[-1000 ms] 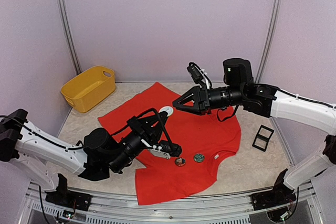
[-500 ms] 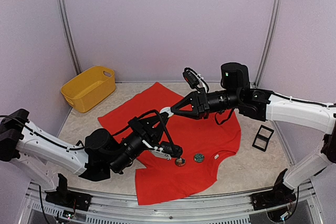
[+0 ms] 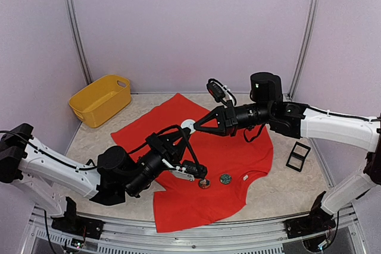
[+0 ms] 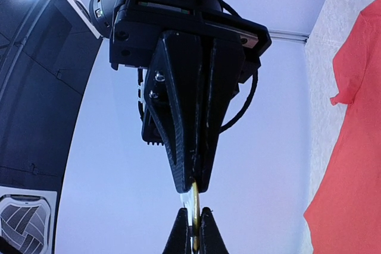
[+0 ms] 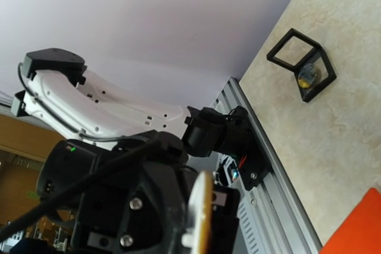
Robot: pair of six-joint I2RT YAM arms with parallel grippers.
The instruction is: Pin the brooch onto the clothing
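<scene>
A round white brooch with a gold rim [image 3: 189, 125] is held in the air above the red T-shirt [image 3: 238, 147], which lies spread on the table. My left gripper [image 3: 185, 129] is shut on the brooch from below. In the left wrist view its fingertips [image 4: 178, 233] pinch the disc's edge [image 4: 194, 206]. My right gripper [image 3: 196, 127] comes in from the right and, in the left wrist view [image 4: 194, 185], is shut on the disc's opposite edge. The right wrist view shows the brooch edge-on [image 5: 200, 212] in front of the left gripper [image 5: 134, 206].
Two other small brooches [image 3: 204, 183] [image 3: 225, 178] lie on the shirt near its collar. A yellow basket [image 3: 100, 99] stands at the back left. A black frame stand [image 3: 297, 156] sits right of the shirt and shows in the right wrist view [image 5: 300, 66].
My right gripper has moved left and down to the brooch and shut on its edge. The left gripper has kept hold of the brooch and barely moved.
</scene>
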